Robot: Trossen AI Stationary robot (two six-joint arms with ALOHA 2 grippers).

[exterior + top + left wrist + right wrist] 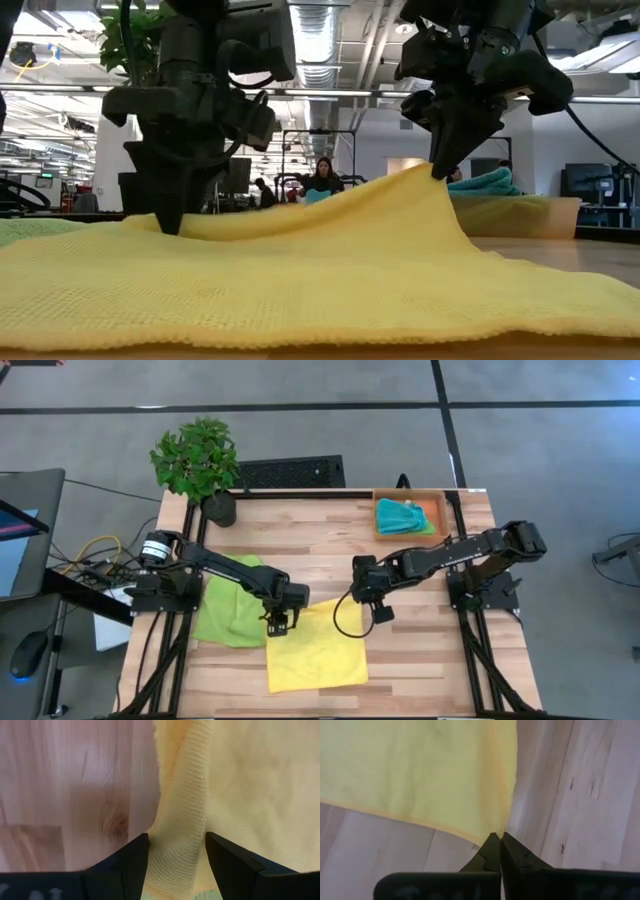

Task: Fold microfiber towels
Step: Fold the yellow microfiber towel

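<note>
Yellow waffle-weave microfiber towel (316, 650) sits at the table's 6 o'clock. Right gripper (496, 840) pinches its corner; left gripper (176, 851) straddles a ridge, jaws spread. Lift now and it'll probably drag crooked.

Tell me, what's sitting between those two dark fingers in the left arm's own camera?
A bunched fold of the yellow towel runs between the left gripper's open fingers, with bare wooden table beside it, as the left wrist view shows.
</note>
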